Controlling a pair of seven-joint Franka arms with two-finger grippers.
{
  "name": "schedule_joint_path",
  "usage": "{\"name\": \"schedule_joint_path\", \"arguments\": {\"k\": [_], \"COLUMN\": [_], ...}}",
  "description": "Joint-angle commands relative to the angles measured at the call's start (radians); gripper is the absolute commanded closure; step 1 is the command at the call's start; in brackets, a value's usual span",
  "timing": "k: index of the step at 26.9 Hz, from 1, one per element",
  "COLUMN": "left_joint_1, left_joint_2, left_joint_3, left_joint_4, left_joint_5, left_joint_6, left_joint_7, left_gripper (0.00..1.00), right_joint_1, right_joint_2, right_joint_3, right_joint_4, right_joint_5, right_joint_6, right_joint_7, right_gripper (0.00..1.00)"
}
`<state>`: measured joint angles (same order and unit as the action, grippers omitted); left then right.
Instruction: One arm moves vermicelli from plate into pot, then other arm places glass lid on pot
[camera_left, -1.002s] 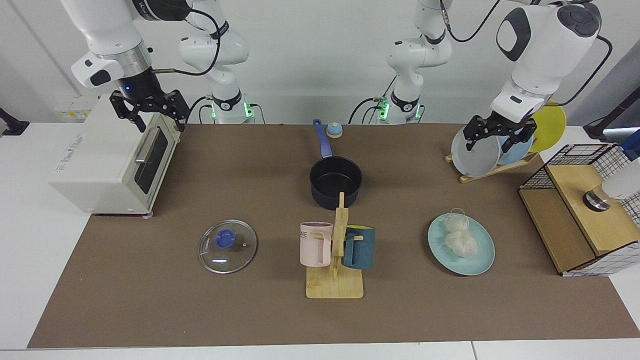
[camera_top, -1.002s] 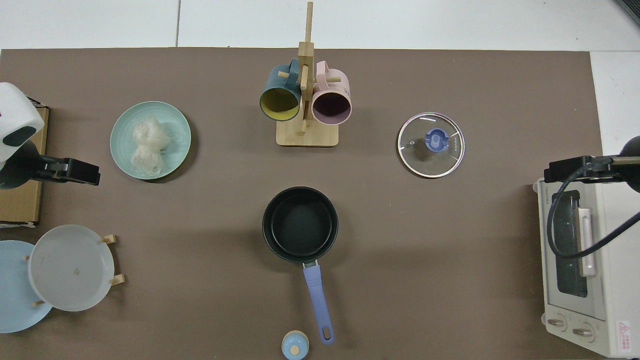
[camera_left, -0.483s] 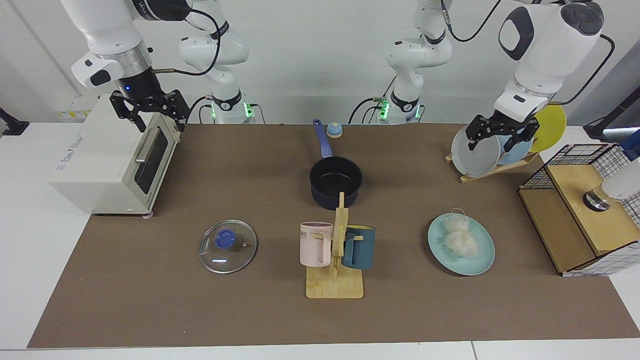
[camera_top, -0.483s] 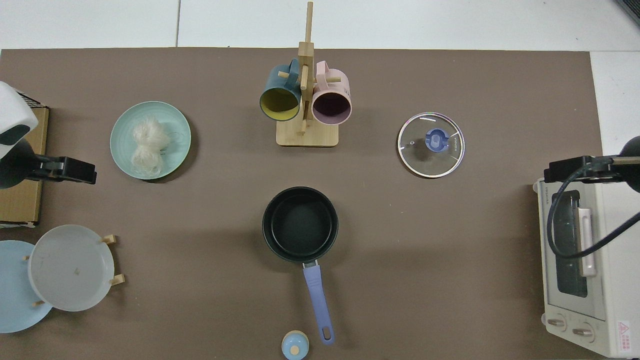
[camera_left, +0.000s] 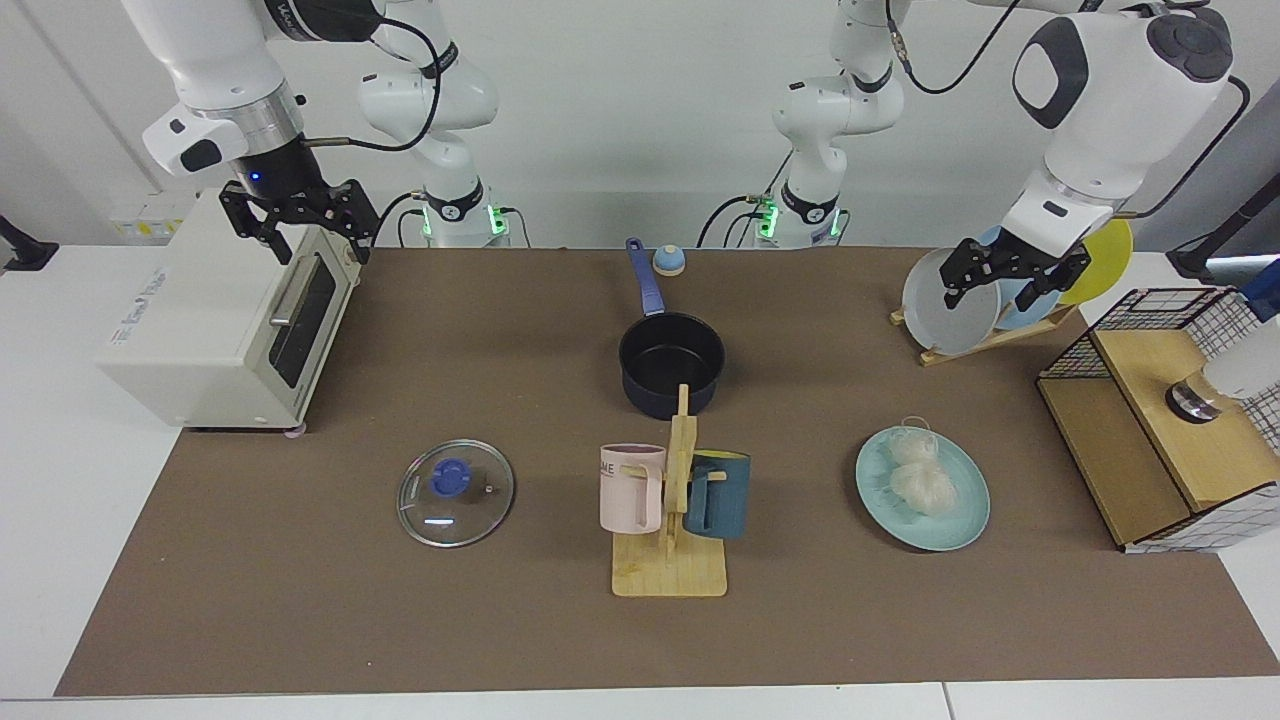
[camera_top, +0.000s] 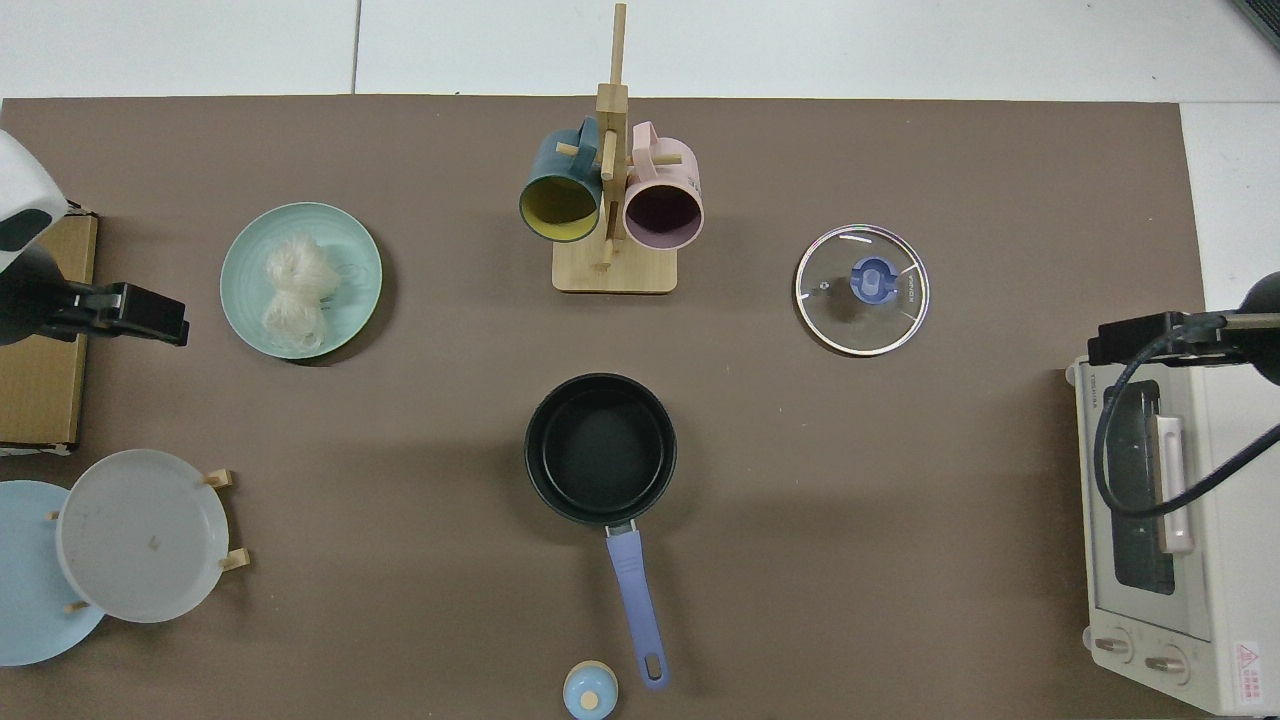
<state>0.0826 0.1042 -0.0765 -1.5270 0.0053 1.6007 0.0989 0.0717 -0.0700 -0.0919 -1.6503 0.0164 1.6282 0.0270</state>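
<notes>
while vermicelli rests on the plate, left claw and right claw hang spread, empty.

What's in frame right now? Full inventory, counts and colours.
vermicelli: two whitish bundles, on the plate
plate: one, light teal, flat on the mat near the wire basket
pot: one, dark navy, blue handle, mid-mat, empty
glass lid: one, clear, blue knob, flat on the mat
mug rack: one, wooden, with a pink mug and a teal mug
plate rack: one, wooden, holding grey, blue and yellow plates
toaster oven: one, cream, at the mat's edge
wire basket: one, black wire with wood
small blue knob-shaped object: one, beside the pot handle's end
left gripper: open, raised in front of the plate rack
right gripper: open, waits above the toaster oven
</notes>
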Motion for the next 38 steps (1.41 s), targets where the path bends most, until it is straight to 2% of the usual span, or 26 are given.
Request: {"name": "schedule_joint_path", "arguments": {"k": [1, 5, 10, 13, 17, 20, 22, 31, 34, 38], "left_joint_1": [-0.017, -0.03, -0.027, -0.02, -0.012, -0.026, -0.038, -0.032, -0.027, -0.027], "left_joint_2": [0.175, 0.268, 0.311, 0.328, 0.333, 0.351, 0.359, 0.362, 0.355, 0.333], "left_joint_3": [0.015, 0.015, 0.014, 0.015, 0.018, 0.015, 0.012, 0.012, 0.012, 0.011], "left_joint_4": [0.226, 0.301, 0.306, 0.283, 0.271, 0.216, 0.177, -0.025, -0.113, -0.197], "left_joint_5": [-0.007, -0.001, -0.001, -0.007, -0.007, -0.002, 0.001, -0.001, -0.001, -0.001], "left_joint_6": [-0.09, -0.085, -0.035, 0.051, 0.061, 0.102, 0.18, 0.453, 0.556, 0.613], "left_joint_7": [-0.015, -0.016, -0.022, -0.051, -0.051, -0.067, -0.09, -0.105, -0.116, -0.107], "left_gripper": [0.01, 0.01, 0.01, 0.01, 0.01, 0.01, 0.01, 0.01, 0.01, 0.0], "right_joint_1": [-0.007, -0.006, -0.006, -0.009, -0.013, -0.007, -0.006, 0.01, 0.023, 0.043], "right_joint_2": [-0.01, -0.011, -0.01, -0.013, -0.013, -0.01, 0.001, 0.13, 0.174, 0.222], "right_joint_3": [0.003, 0.004, 0.004, 0.004, 0.004, 0.003, 0.003, 0.009, 0.009, 0.008], "right_joint_4": [-0.011, -0.013, -0.011, -0.013, -0.011, -0.003, 0.013, 0.112, 0.138, 0.144], "right_joint_5": [0.014, 0.016, 0.016, 0.014, 0.016, 0.017, 0.017, 0.011, 0.011, 0.011], "right_joint_6": [0.004, -0.022, -0.011, -0.033, -0.045, -0.034, -0.031, -0.027, 0.013, 0.07], "right_joint_7": [-0.024, -0.025, -0.024, -0.024, -0.042, -0.041, -0.038, -0.029, -0.006, 0.013], "right_gripper": [0.0, 0.0, 0.0, 0.0, 0.0, 0.0, 0.0, 0.0, 0.0, 0.0]}}
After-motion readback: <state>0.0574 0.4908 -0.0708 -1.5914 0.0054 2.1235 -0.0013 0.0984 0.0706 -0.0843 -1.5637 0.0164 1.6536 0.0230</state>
